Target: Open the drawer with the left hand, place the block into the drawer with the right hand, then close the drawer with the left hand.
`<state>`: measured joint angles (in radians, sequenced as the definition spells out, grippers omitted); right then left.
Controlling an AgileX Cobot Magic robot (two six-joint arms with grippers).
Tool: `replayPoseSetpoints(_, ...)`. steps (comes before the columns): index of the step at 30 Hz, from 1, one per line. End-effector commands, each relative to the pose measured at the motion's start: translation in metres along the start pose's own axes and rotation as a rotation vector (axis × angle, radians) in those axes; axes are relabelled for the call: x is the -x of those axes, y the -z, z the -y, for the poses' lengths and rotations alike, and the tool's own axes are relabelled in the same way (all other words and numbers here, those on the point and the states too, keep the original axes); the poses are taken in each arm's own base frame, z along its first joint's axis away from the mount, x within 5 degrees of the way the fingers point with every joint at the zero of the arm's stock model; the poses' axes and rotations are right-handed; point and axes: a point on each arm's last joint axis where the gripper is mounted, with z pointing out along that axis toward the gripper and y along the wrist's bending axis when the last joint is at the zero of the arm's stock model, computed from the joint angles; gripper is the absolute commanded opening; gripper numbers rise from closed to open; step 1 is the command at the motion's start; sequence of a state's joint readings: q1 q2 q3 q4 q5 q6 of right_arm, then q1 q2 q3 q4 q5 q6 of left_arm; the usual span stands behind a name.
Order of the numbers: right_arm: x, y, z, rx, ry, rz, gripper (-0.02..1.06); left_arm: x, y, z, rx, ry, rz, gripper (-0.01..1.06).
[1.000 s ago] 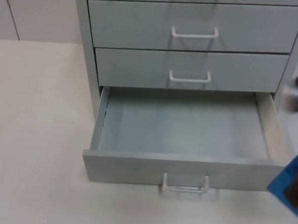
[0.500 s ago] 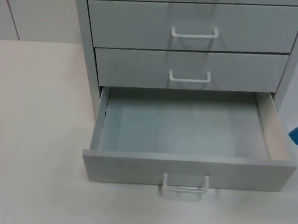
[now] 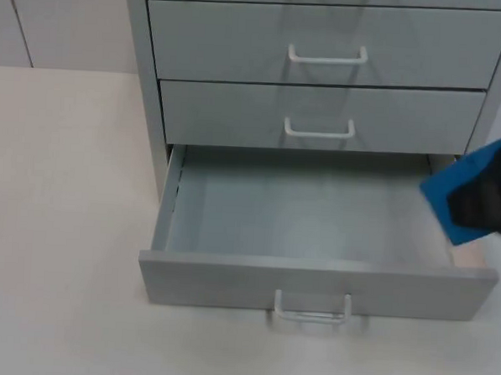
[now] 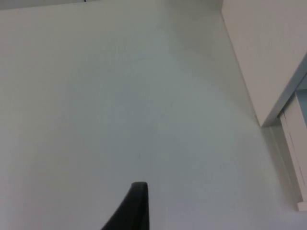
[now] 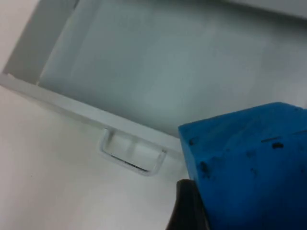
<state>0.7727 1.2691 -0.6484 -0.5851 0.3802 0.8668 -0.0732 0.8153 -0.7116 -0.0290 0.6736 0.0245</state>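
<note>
The grey cabinet's bottom drawer (image 3: pixel 229 279) stands pulled out, and its inside (image 5: pixel 168 72) is bare. My right gripper (image 3: pixel 487 202) is shut on the blue block (image 3: pixel 453 196) and holds it in the air over the drawer's right wall. In the right wrist view the blue block (image 5: pixel 249 163) sits close up, overlapping the drawer's front edge, to the right of the white handle (image 5: pixel 132 158). My left gripper (image 4: pixel 133 208) waits over bare table to the left of the cabinet's side (image 4: pixel 268 48).
Two shut drawers with white handles (image 3: pixel 328 55) (image 3: pixel 319 129) sit above the open one. White table top (image 3: pixel 63 228) stretches to the left of and in front of the cabinet.
My right gripper with the blue block has come in from the picture's right edge, up and leftward, and now hangs over the drawer's right side. The drawer has not moved.
</note>
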Motion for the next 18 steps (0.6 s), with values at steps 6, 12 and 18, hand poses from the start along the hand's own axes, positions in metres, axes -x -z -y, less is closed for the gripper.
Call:
replayPoseSetpoints(6, 0.024, -0.056, -0.019, 0.043, -0.017, -0.017, 0.0, -0.001, 0.001, 0.0, -0.006, 0.014, 0.011, 1.05)
replayPoseSetpoints(12, 0.039, -0.091, -0.008, 0.013, -0.209, -0.03, 0.0, -0.001, 0.001, 0.0, -0.006, 0.014, 0.011, 1.05)
replayPoseSetpoints(18, 0.03, -0.118, -0.005, 0.052, -0.235, -0.051, 0.0, -0.001, 0.001, 0.0, -0.006, 0.014, 0.011, 1.05)
